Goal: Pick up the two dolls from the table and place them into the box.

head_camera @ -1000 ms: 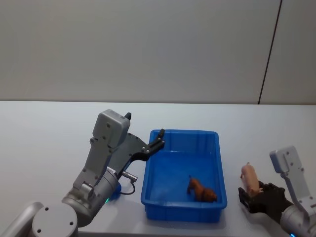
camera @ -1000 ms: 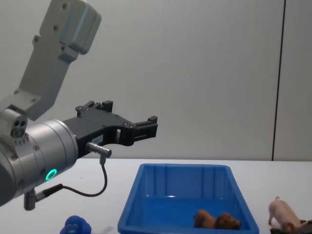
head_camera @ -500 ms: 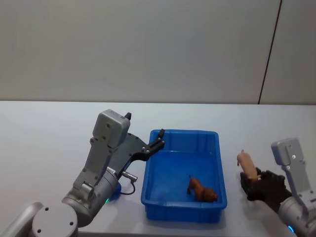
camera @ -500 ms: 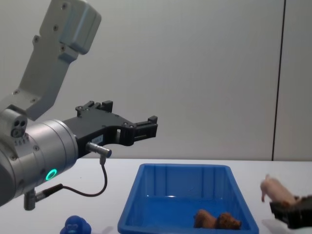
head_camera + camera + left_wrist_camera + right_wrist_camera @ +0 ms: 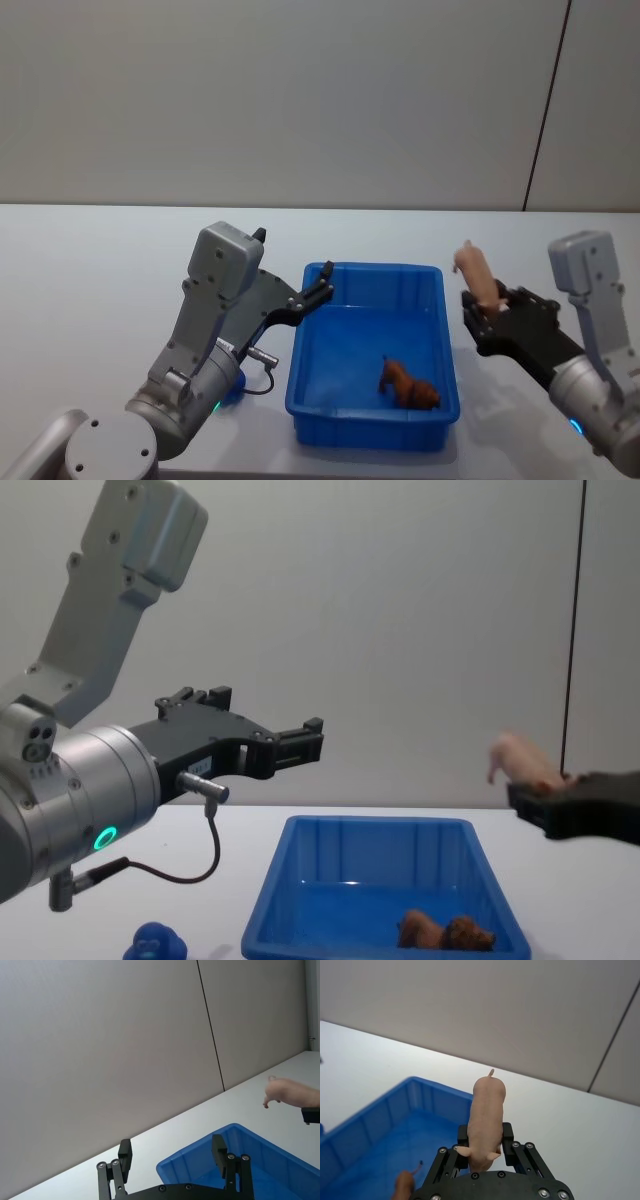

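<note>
White counter [image 5: 100, 260] runs back to a plain grey wall, and the blue box [image 5: 372, 268] sits at its middle. The brown doll [image 5: 408, 385] already lies on the box floor, toward the near right corner.

The right pincer [image 5: 487, 305] is clenched on the pink pig [image 5: 475, 272] and holds it clear of the counter, above rim height and just outside the box's right wall. The pig's long axis runs along the pincer's reach, with its free end jutting forward past the fingertips [image 5: 462, 1136].

From this pincer the box opening lies to the robot's left, so a short sideways carry over the right wall looks like what remains before letting go.

The left pincer [image 5: 318, 285] hangs released above the box's far left corner, holding nothing.
</note>
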Controlling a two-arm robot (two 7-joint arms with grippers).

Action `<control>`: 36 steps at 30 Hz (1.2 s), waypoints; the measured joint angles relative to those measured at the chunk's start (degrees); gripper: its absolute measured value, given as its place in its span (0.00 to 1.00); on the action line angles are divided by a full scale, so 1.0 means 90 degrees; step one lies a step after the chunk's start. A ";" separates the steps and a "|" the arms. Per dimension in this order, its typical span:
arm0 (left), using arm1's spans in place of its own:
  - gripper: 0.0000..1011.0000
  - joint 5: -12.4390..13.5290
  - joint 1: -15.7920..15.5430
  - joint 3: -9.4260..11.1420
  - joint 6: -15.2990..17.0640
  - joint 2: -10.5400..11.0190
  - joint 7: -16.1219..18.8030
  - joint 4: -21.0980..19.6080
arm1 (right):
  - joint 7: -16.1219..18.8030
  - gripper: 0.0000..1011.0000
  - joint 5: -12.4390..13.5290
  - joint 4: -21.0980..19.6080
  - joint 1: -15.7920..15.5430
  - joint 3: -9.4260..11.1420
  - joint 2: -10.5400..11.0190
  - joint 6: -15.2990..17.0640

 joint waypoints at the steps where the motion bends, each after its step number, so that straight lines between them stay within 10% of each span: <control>1: 0.99 0.0000 0.0000 0.0000 0.0000 0.0000 0.0000 0.0000 | 0.0079 0.37 0.0000 -0.0059 0.0018 -0.0018 -0.0020 -0.0002; 15: 0.99 0.0000 0.0000 0.0000 0.0000 0.0000 0.0000 0.0000 | 0.0783 0.39 -0.0182 -0.0179 0.0302 -0.0330 -0.0355 0.0552; 36: 0.99 0.0000 0.0000 0.0000 0.0000 0.0000 0.0000 0.0000 | 0.0926 0.99 -0.0366 0.0016 0.0491 -0.0472 -0.0542 0.0561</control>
